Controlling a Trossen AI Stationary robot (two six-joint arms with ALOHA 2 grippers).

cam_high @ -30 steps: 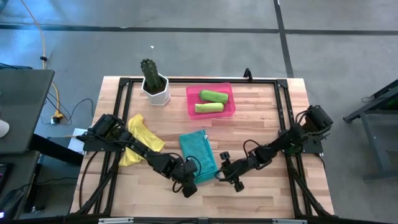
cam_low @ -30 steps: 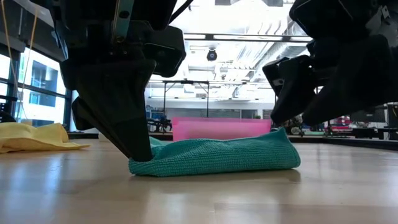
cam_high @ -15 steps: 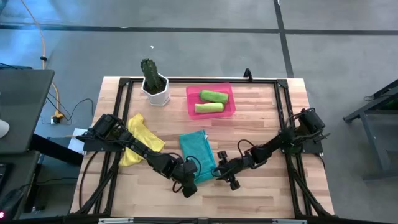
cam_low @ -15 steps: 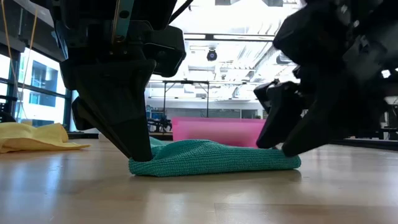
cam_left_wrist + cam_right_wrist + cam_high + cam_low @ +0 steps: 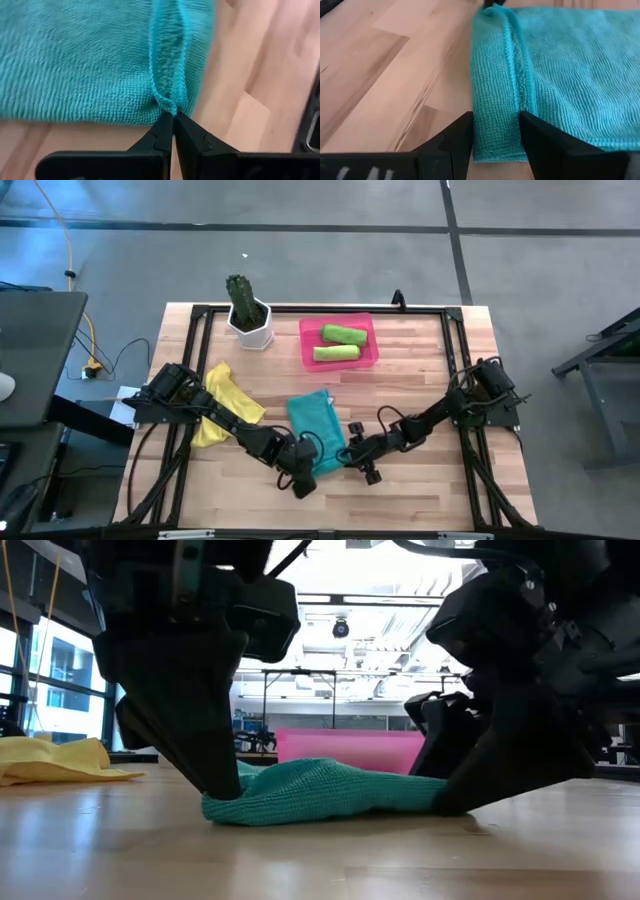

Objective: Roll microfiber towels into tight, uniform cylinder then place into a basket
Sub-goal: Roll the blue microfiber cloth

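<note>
High view showed the teal towel (image 5: 316, 428) flat on the worktop (image 5: 420, 360), near the pink basket (image 5: 338, 342). The left gripper (image 5: 173, 119) had its fingers pinched tight on the towel's edge; the right gripper (image 5: 496, 131) straddled the opposite hem, fingers apart.

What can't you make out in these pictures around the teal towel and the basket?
- Low view: the basket shows only as a pink strip, its contents hidden behind its wall and the teal towel.
- Low view: the right gripper covers the towel's end, so its grip cannot be judged there.
- High view: the left gripper fingertips are too small to read.
</note>
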